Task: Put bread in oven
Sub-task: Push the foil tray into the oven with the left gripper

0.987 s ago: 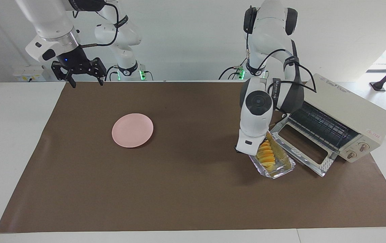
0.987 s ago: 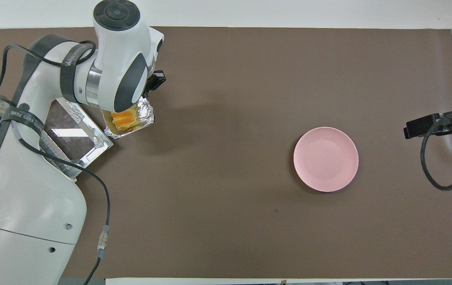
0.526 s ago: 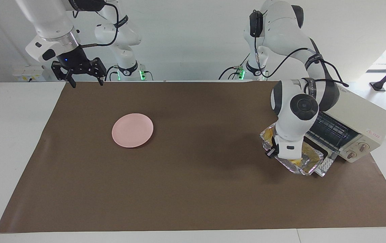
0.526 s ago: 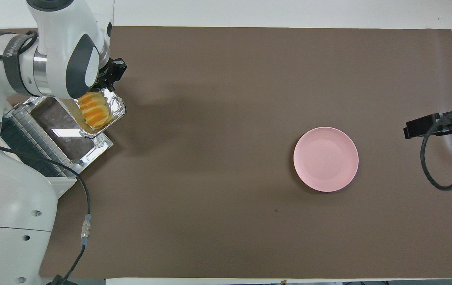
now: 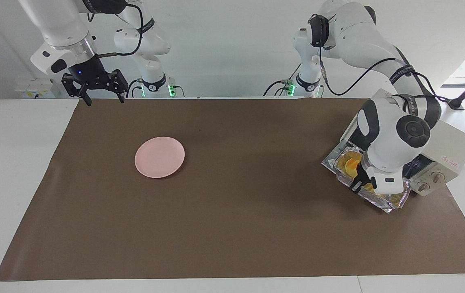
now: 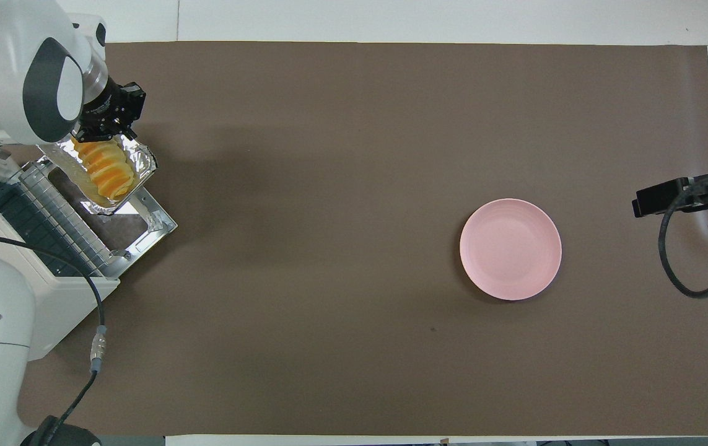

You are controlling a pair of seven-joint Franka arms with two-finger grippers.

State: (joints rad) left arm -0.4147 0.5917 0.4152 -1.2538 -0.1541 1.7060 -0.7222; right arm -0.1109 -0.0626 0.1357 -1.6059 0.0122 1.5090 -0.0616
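Observation:
The bread point(image 6: 106, 170), a row of yellow-orange slices, lies in a crinkled silver foil tray point(image 6: 143, 162). My left gripper point(image 6: 95, 135) is shut on the tray's rim and holds it over the oven's dropped-open glass door point(image 6: 152, 224), right in front of the oven's opening. The cream-white oven point(image 5: 452, 146) stands at the left arm's end of the table. In the facing view the left wrist covers most of the tray point(image 5: 395, 200), and some bread point(image 5: 348, 162) shows beside it. My right gripper point(image 5: 103, 99) waits open and empty, raised over the table's edge at the right arm's end.
A round pink plate point(image 5: 160, 156) lies on the brown mat toward the right arm's end; it also shows in the overhead view point(image 6: 510, 249). The oven's wire rack point(image 6: 31, 217) shows inside the opening. A black cable point(image 6: 96, 310) hangs from the left arm beside the oven.
My left arm has carried the foil tray with the bread from beside the oven door to over the door, close to the oven's opening. The right arm has not moved.

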